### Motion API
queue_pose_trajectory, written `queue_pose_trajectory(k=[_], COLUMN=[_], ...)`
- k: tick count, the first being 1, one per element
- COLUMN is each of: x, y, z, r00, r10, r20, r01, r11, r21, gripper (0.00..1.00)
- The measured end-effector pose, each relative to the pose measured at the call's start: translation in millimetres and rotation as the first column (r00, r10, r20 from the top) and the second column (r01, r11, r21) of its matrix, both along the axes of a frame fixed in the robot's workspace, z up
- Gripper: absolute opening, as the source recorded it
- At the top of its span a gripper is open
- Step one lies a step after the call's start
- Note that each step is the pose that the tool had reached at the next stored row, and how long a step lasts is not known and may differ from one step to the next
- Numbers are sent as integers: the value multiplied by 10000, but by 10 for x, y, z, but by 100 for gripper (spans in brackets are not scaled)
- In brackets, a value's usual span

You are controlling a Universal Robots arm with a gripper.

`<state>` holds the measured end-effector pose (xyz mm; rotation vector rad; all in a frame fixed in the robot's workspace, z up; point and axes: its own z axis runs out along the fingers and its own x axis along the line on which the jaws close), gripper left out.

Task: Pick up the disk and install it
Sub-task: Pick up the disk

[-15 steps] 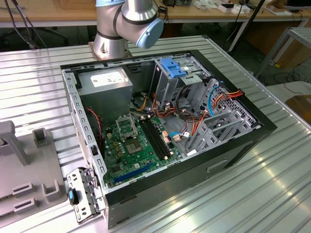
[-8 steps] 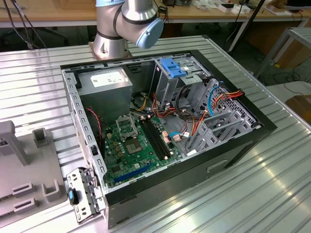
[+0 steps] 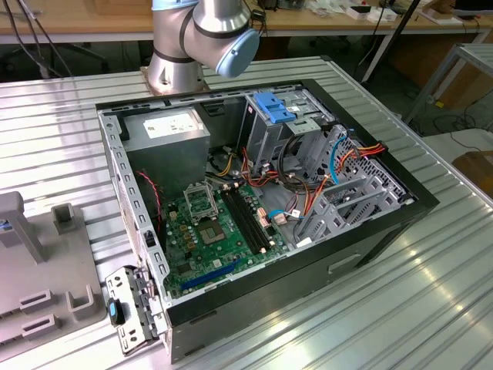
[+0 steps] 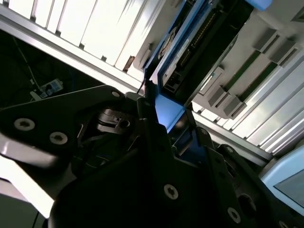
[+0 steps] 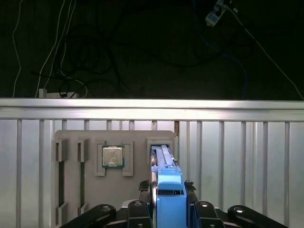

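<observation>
In the first wrist view the disk [image 5: 169, 183] stands on edge in a slot of a grey holder block [image 5: 76, 190], its bright blue carrier rail facing the camera. My gripper [image 5: 169, 199] is shut on it, one dark finger pressed against each side of the blue carrier. In the second wrist view the blue rail [image 4: 167, 110] sits between the dark fingers [image 4: 152, 137], and the disk's grey body with its connector edge [image 4: 190, 52] runs away from them. The open computer case [image 3: 385, 223] lies on the metal table in the exterior view, with its drive cage [image 3: 281, 127] at the back.
A square processor chip [image 5: 113, 156] rests in a pocket of the holder block beside the disk. Inside the case are the green motherboard [image 3: 216, 231], a grey power supply box [image 3: 166, 127], a blue bracket [image 3: 276, 106] on the cage and loose cables [image 3: 339, 166]. The arm's base [image 3: 192, 46] stands behind the case.
</observation>
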<state>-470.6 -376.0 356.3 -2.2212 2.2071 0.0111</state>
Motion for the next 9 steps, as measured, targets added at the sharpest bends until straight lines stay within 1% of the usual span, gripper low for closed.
queue_pose_trajectory(k=[7, 8, 9], x=[0, 0, 0], y=[0, 0, 0], z=[158, 186, 237], r00=[10000, 10000, 10000], r10=[0, -1, 0], r20=[0, 1, 1], r01=[0, 1, 0], r11=[10000, 10000, 10000], r21=[0, 0, 0], gripper=[37, 37, 37])
